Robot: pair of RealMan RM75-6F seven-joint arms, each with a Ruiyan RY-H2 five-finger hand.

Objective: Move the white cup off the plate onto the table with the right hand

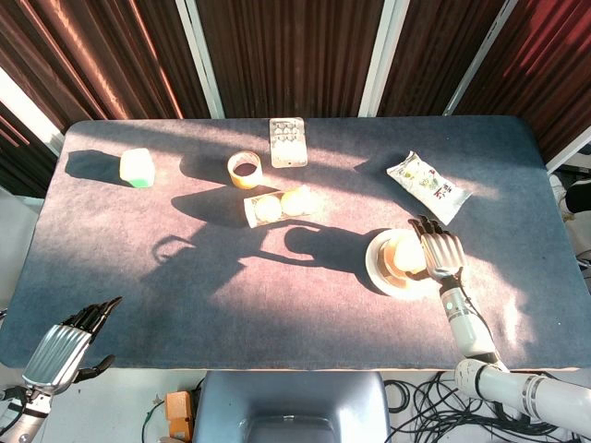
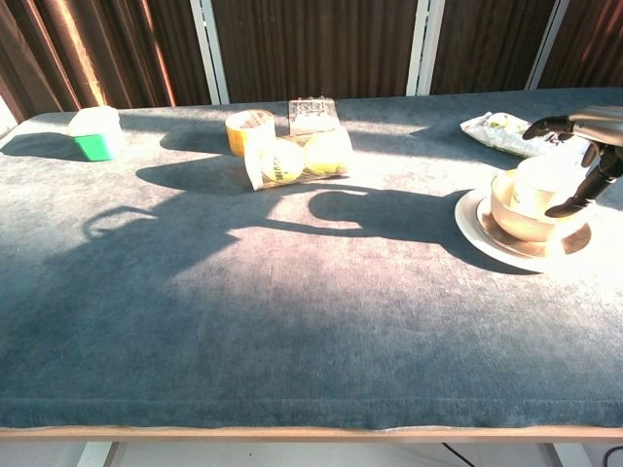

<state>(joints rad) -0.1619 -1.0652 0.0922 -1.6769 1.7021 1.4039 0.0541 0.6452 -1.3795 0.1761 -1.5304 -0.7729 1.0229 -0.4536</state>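
At the lower left of the head view my left hand [image 1: 69,343] hangs off the table's near edge, fingers spread and holding nothing; it plays no part and should not interfere.

Moving right, a green-and-white box [image 1: 137,168] sits at the upper left of the table [image 1: 185,305], well away from my work. Near the upper middle are a roll of tape [image 1: 245,169], a clear blister pack [image 1: 287,141] behind it, and a packet of tennis balls [image 1: 280,205] just in front. These lie left of the plate, so if I carry the cup leftward I could bump the ball packet.

Right of centre is the plate [image 1: 377,268], with the white cup [image 1: 404,254] standing on it inside what looks like a shallow dish. My right hand [image 1: 440,250] is at the cup's right side, fingers open and curved around it; in the chest view the thumb is low beside the cup and the other fingers arch over its top. I cannot tell whether any finger already touches it, and I do not judge it gripped yet.

The risks, as I see them: closing unevenly could tip the cup or push it across the dish; lifting too low could drag the rim and shift the plate. Strong sun glare blurs the cup's edge. Behind, at upper right, a snack bag [image 1: 428,185] sits close to my fingertips, so a backward swing could knock it.
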